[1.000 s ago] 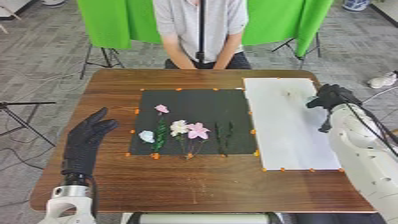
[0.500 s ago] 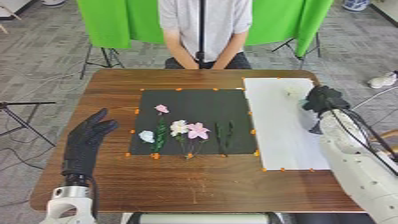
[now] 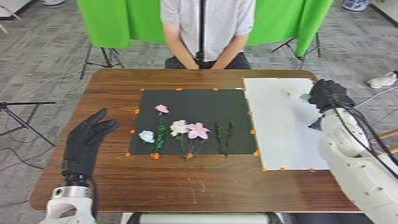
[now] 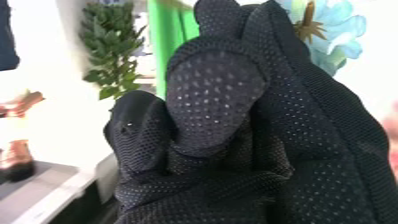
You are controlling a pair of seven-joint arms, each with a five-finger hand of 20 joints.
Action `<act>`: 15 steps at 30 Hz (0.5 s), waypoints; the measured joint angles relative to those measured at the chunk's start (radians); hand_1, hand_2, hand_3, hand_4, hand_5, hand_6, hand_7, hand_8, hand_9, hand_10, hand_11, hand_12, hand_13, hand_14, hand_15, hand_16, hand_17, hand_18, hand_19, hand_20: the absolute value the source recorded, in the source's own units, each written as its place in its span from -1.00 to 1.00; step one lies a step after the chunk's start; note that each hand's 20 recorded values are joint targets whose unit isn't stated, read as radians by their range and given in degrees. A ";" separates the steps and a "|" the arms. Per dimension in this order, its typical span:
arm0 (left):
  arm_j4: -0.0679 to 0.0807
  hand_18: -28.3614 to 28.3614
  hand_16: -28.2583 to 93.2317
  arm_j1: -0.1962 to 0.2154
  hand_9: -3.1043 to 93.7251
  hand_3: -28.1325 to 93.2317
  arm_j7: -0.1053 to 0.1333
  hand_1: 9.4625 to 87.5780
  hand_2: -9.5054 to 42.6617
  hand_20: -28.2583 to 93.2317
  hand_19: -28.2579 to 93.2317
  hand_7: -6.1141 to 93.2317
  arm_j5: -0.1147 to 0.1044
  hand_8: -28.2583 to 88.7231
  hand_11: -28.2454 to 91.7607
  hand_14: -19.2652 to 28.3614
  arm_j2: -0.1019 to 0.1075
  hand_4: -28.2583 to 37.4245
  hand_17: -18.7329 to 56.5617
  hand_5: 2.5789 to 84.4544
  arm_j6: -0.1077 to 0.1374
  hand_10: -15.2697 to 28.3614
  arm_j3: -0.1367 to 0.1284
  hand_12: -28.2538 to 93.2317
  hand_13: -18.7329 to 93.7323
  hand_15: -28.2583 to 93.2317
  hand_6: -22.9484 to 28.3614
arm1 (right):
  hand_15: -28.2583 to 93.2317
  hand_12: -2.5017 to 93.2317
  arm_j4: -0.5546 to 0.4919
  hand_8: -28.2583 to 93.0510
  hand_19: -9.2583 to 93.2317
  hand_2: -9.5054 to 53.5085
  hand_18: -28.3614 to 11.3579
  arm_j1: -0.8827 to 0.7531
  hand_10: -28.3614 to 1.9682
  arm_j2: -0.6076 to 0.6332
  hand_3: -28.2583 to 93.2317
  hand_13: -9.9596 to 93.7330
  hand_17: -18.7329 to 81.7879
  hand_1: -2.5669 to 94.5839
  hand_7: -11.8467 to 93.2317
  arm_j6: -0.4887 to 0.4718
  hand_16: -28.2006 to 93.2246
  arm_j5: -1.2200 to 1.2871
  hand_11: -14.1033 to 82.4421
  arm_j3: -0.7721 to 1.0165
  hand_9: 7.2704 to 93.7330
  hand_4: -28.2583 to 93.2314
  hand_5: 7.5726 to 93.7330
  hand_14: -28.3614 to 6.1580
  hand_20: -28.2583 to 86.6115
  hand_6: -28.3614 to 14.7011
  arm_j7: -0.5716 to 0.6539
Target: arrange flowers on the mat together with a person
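My left hand (image 3: 86, 135) is open above the table's left side, beside the black mat (image 3: 187, 100). On the mat lie a small pink flower (image 3: 162, 108), a pale blue flower (image 3: 147, 136), a cream flower (image 3: 179, 127), a larger pink flower (image 3: 197, 131) and green stems (image 3: 222, 137). At the white sheet's right edge is my right hand (image 3: 330, 96), close to a light blue flower (image 3: 306, 96). A whitish flower (image 3: 291, 93) lies on the sheet. In the right wrist view, a light blue flower (image 4: 342, 30) shows its brown base beside my right hand (image 4: 213, 95); its grip is unclear.
The white sheet (image 3: 280, 135) lies right of the mat on the brown table (image 3: 178, 190), with orange tabs along both. Across the table, green cloth (image 3: 275, 25) hangs behind the far edge. Green leaves (image 4: 111, 50) stand in the right wrist view's background.
My right hand shifted slightly at the sheet's right edge, and the light blue flower beside it shows again after being hidden. My left hand and the mat's flowers have stayed in place.
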 measured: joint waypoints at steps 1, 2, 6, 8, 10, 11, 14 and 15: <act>0.000 0.44 -0.48 0.000 0.12 0.60 -0.001 -0.68 -0.68 -0.22 -0.42 -0.63 -0.001 -0.60 -0.17 0.59 0.000 -0.80 -0.30 0.15 0.000 0.40 0.000 -0.26 0.03 -0.12 0.00 | 0.35 -0.29 -0.036 -0.49 1.00 -1.00 -0.21 -0.006 0.40 0.008 0.43 1.00 0.59 0.30 -0.38 0.001 -0.24 0.020 -0.60 0.003 1.00 -0.93 0.72 0.68 0.08 0.55 0.013; 0.000 0.44 -0.48 0.000 0.12 0.60 -0.001 -0.68 -0.68 -0.22 -0.41 -0.63 -0.001 -0.60 -0.17 0.59 0.001 -0.80 -0.30 0.15 0.000 0.40 0.000 -0.26 0.03 -0.12 0.00 | 0.35 -0.29 -0.072 -0.48 1.00 -1.00 -0.20 -0.011 0.40 0.016 0.43 1.00 0.59 0.30 -0.39 0.001 -0.24 0.039 -0.60 0.006 1.00 -0.92 0.72 0.68 0.08 0.54 0.018; 0.001 0.45 -0.48 -0.001 0.12 0.60 -0.004 -0.68 -0.68 -0.22 -0.41 -0.63 -0.002 -0.60 -0.17 0.59 0.002 -0.80 -0.31 0.15 -0.001 0.40 -0.001 -0.26 0.03 -0.12 0.00 | 0.35 -0.29 -0.207 -0.48 1.00 -1.00 -0.21 -0.020 0.39 0.025 0.43 1.00 0.59 0.30 -0.40 -0.003 -0.24 0.061 -0.61 0.008 1.00 -0.92 0.73 0.68 0.09 0.54 0.011; 0.002 0.45 -0.48 -0.003 0.12 0.60 -0.007 -0.68 -0.68 -0.22 -0.41 -0.63 -0.002 -0.60 -0.17 0.59 0.002 -0.80 -0.31 0.15 -0.002 0.40 -0.001 -0.26 0.03 -0.12 0.00 | 0.35 -0.29 -0.268 -0.47 1.00 -1.00 -0.21 -0.020 0.39 0.024 0.43 1.00 0.60 0.30 -0.40 -0.008 -0.24 0.057 -0.61 -0.009 0.99 -0.91 0.73 0.67 0.09 0.53 0.003; 0.003 0.45 -0.48 -0.005 0.12 0.60 -0.011 -0.68 -0.68 -0.22 -0.41 -0.63 -0.001 -0.60 -0.16 0.59 0.004 -0.80 -0.31 0.15 -0.002 0.40 -0.001 -0.26 0.03 -0.12 0.00 | 0.35 -0.30 -0.320 -0.47 1.00 -1.00 -0.21 -0.016 0.38 0.024 0.43 1.00 0.60 0.30 -0.40 -0.020 -0.24 0.055 -0.61 -0.044 0.99 -0.91 0.73 0.67 0.09 0.53 -0.009; 0.003 0.45 -0.48 -0.006 0.12 0.60 -0.011 -0.68 -0.68 -0.22 -0.41 -0.63 -0.001 -0.60 -0.16 0.59 0.005 -0.80 -0.31 0.15 -0.002 0.40 -0.001 -0.26 0.03 -0.12 0.00 | 0.35 -0.30 -0.342 -0.47 1.00 -1.00 -0.21 -0.010 0.39 0.022 0.42 1.00 0.60 0.30 -0.41 -0.033 -0.24 0.055 -0.62 -0.069 0.99 -0.91 0.73 0.67 0.09 0.53 -0.018; 0.002 0.46 -0.47 -0.005 0.11 0.60 -0.011 -0.68 -0.68 -0.22 -0.40 -0.63 -0.001 -0.60 -0.17 0.59 0.005 -0.80 -0.32 0.15 -0.001 0.40 -0.002 -0.26 0.02 -0.12 0.00 | 0.35 -0.30 -0.369 -0.47 1.00 -1.00 -0.21 0.024 0.39 0.008 0.42 1.00 0.60 0.30 -0.41 -0.097 -0.25 0.055 -0.62 -0.162 0.98 -0.91 0.73 0.67 0.09 0.53 -0.053; 0.002 0.47 -0.47 -0.005 0.11 0.60 -0.011 -0.69 -0.68 -0.22 -0.40 -0.63 -0.001 -0.60 -0.17 0.59 0.005 -0.80 -0.32 0.15 -0.001 0.40 -0.002 -0.26 0.02 -0.12 0.00 | 0.35 -0.31 -0.367 -0.46 1.00 -1.00 -0.20 0.040 0.38 0.000 0.42 1.00 0.60 0.30 -0.41 -0.122 -0.25 0.054 -0.62 -0.196 0.98 -0.91 0.73 0.67 0.09 0.53 -0.065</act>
